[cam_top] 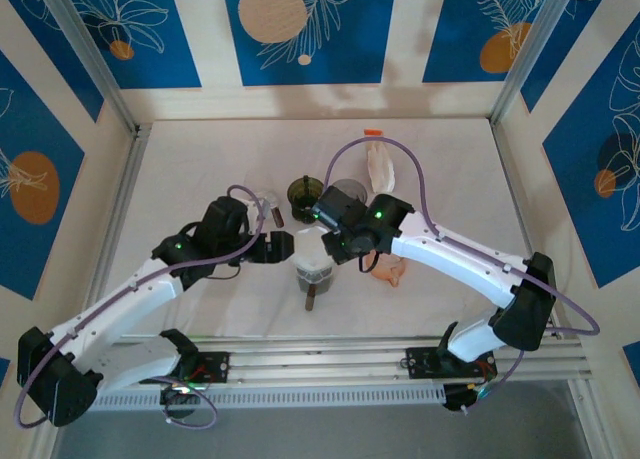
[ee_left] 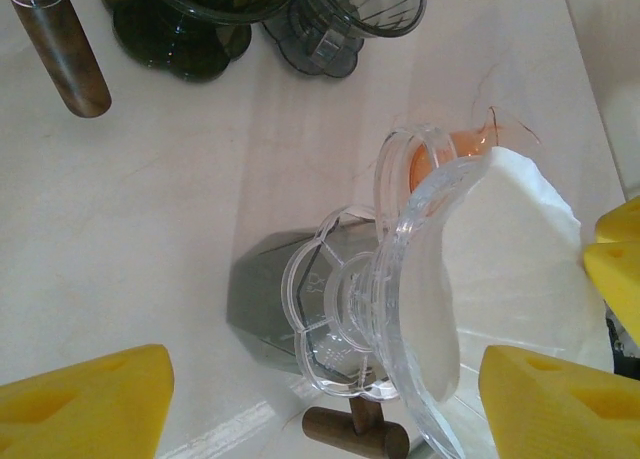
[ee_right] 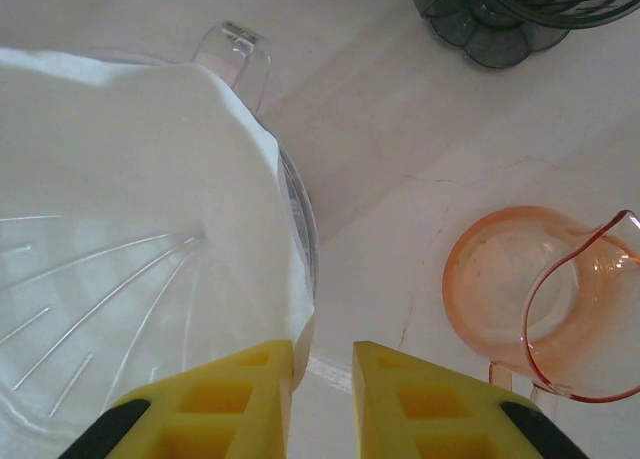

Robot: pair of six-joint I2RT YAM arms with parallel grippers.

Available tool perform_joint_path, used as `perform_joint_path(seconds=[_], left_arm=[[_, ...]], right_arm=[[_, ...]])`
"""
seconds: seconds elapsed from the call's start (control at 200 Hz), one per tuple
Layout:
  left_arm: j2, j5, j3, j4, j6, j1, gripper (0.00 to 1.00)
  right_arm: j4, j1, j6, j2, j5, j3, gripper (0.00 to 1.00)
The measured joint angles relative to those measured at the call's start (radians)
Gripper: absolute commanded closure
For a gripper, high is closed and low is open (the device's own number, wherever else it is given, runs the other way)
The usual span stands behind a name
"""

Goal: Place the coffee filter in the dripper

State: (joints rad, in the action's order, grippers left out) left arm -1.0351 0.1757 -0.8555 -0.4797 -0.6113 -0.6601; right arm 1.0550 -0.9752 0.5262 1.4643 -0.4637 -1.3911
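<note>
Your right gripper (ee_right: 323,354) hangs over the rim of the clear dripper (ee_right: 235,54), its yellow fingers set close with a narrow gap between them. The edge of the white coffee filter (ee_right: 130,149) runs down into that gap against the left-hand finger, and you cannot tell whether it is pinched or free. The filter lies inside the dripper's cone, ahead and to the left of those fingers, covering the far wall while ribbed plastic shows bare nearer the gripper. Your left gripper (ee_left: 325,357) stands released, fingers spread wide, with the dripper ahead between them and apart from both. An orange jug (ee_right: 520,289) sits on the table (ee_right: 400,129) just right of the right gripper; two dark drippers (ee_left: 190,19) stand farther ahead.
</note>
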Motion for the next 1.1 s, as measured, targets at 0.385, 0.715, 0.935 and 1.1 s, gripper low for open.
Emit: perform_joint_path(seconds=[0.385,0.715,0.935,1.1], left_arm=[[-0.017,0.008,0.030,0.004,-0.003,0.013,0.27],[-0.017,0.026,0.048,0.039,-0.009,0.023,0.28],[-0.013,0.032,0.053,0.045,-0.012,0.026,0.27],[-0.012,0.032,0.053,0.042,-0.012,0.027,0.25]], right_arm=[[0.000,-0.006,0.000,0.000,0.000,0.000,0.77],[-0.005,-0.007,0.000,0.010,0.000,0.000,0.77],[0.002,-0.009,0.002,0.011,-0.006,-0.007,0.66],[0.014,-0.011,0.008,0.010,-0.019,-0.023,0.53]])
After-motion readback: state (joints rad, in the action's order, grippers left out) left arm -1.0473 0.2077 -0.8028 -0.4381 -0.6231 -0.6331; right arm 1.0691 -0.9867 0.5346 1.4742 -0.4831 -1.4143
